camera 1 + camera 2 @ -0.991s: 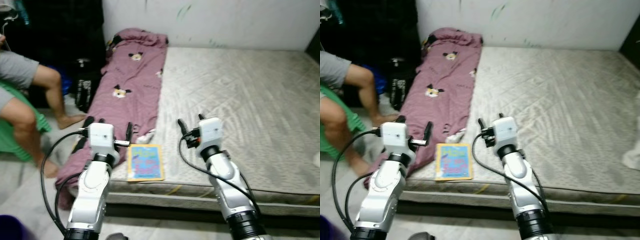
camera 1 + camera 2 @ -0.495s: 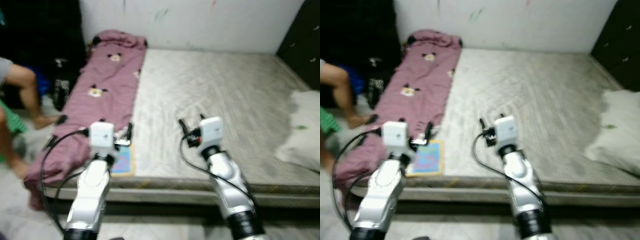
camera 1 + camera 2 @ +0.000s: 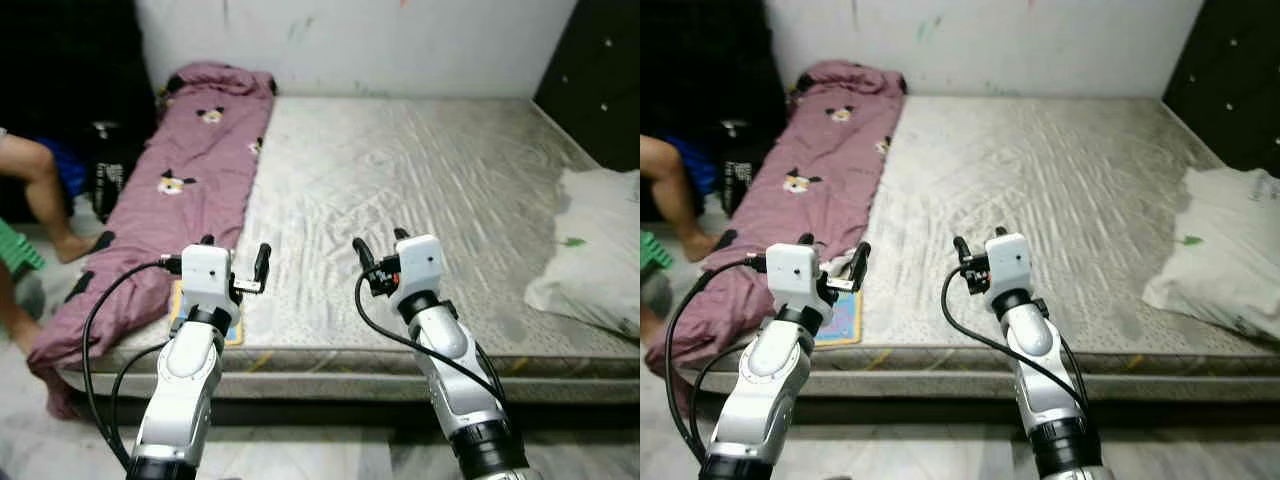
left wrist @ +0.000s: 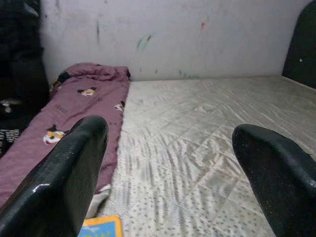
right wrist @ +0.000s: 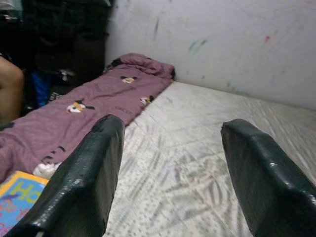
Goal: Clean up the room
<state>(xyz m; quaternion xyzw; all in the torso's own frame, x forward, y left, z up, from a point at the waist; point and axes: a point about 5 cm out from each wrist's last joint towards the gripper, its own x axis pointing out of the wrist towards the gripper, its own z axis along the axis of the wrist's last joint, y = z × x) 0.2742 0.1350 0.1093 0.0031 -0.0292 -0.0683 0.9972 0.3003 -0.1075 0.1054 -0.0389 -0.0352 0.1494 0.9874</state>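
A bare grey mattress (image 3: 420, 180) lies on a low bed base in front of me. Along its left side stretches a maroon blanket (image 3: 175, 190) with cartoon prints. A colourful book (image 3: 840, 318) lies at the mattress's near left edge, partly hidden behind my left arm. A white pillow (image 3: 590, 250) rests at the right edge. My left gripper (image 3: 235, 262) is held open above the near edge, over the book. My right gripper (image 3: 378, 252) is open too, above bare mattress, with nothing between its fingers (image 5: 84, 182).
A person's bare leg (image 3: 45, 190) is at the far left beside the blanket, near dark bags (image 3: 105, 165). A white wall (image 3: 350, 45) runs behind the mattress. A dark padded panel (image 3: 600, 80) stands at the right.
The camera has swung to the right: the person has slid toward the left edge and the pillow has come into view. Both grippers stay open at the same height.
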